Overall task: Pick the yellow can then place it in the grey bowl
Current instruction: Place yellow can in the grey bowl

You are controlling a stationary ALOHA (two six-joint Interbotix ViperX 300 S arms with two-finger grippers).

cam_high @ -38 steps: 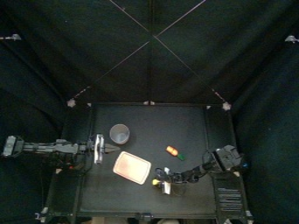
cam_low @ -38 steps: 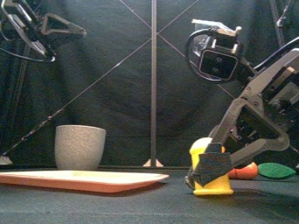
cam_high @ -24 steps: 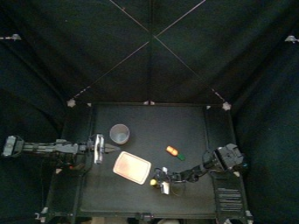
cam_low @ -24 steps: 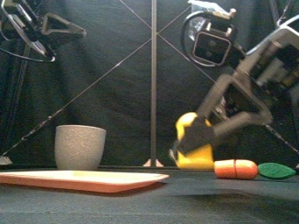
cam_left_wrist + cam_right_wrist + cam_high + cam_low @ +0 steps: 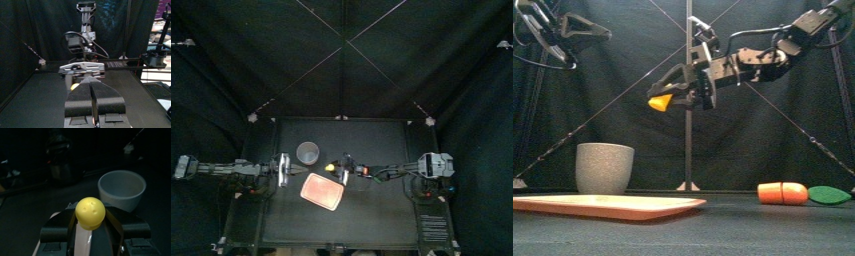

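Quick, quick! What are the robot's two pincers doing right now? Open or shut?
Left pincer: shut, holding nothing.
Right pincer: shut on the yellow can.

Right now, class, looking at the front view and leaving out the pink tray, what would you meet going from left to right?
grey bowl → yellow can, held in the air by the right gripper → orange toy → green toy

R gripper raised yellow can high, swung twd grey bowl.
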